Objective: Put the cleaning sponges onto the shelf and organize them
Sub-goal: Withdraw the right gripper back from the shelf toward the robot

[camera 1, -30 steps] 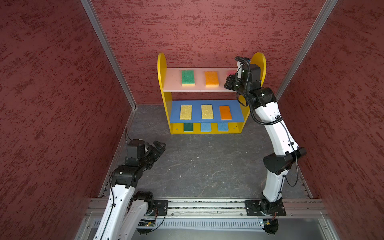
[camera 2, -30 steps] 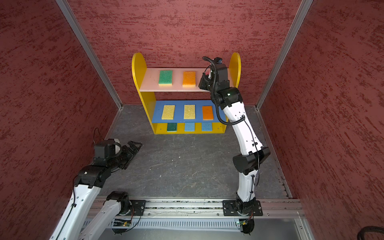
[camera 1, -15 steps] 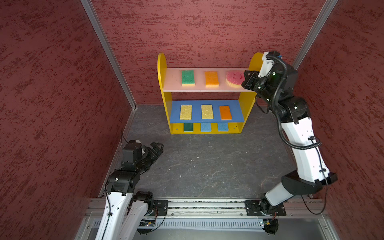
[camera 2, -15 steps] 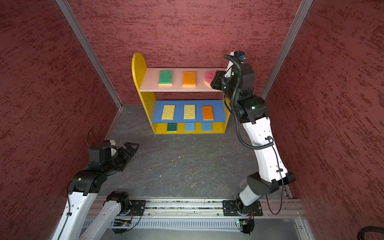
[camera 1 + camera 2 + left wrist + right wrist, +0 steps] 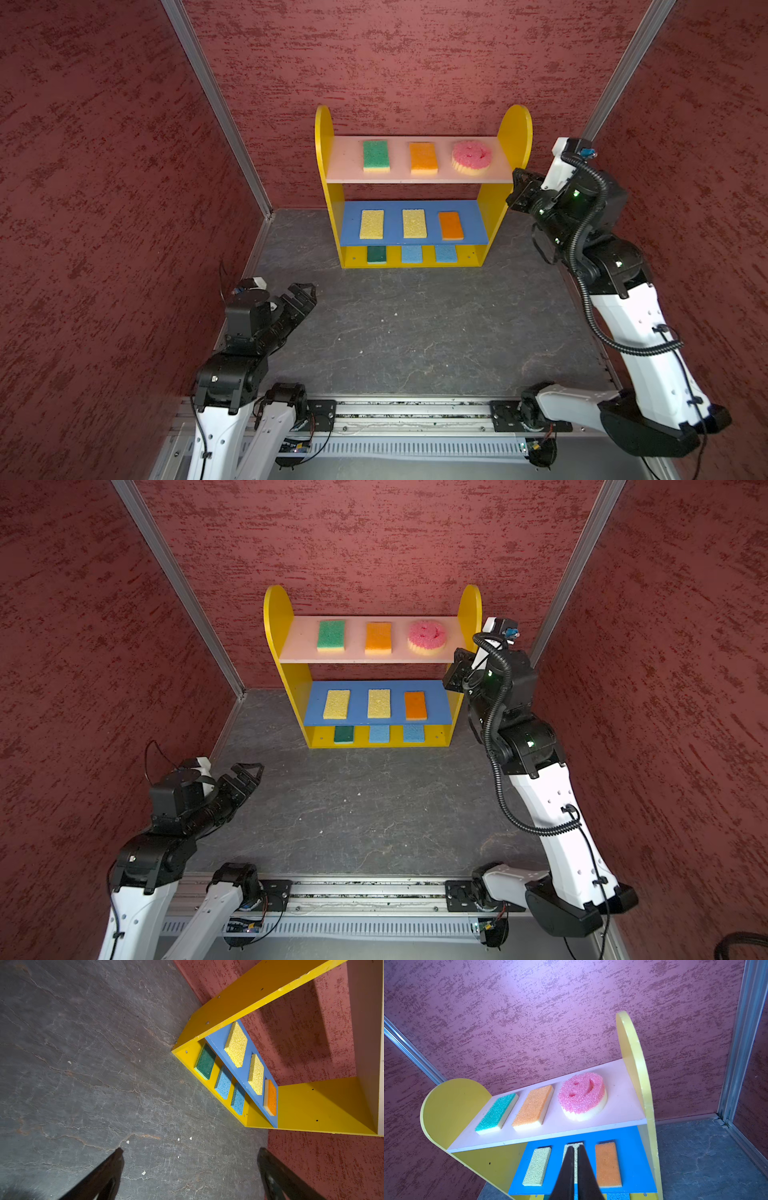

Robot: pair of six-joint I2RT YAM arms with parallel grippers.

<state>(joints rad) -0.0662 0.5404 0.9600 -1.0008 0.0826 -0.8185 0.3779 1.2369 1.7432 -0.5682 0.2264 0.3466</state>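
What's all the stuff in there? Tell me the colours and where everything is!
shelf: one; yellow sides and base, pink top board, blue middle board; against the back wall
green sponges: two; green; top board left, base left
orange sponges: two; orange; top board middle, middle board right
pink smiley sponge: one; pink, round; top board right
yellow sponges: two; pale yellow; middle board left and middle
blue sponges: two; blue; base middle and right
floor: one; dark grey; underneath everything
walls: three; red; around the floor
left pincer: one; black; open, empty, over the floor
right pincer: one; black; shut, empty, beside the shelf
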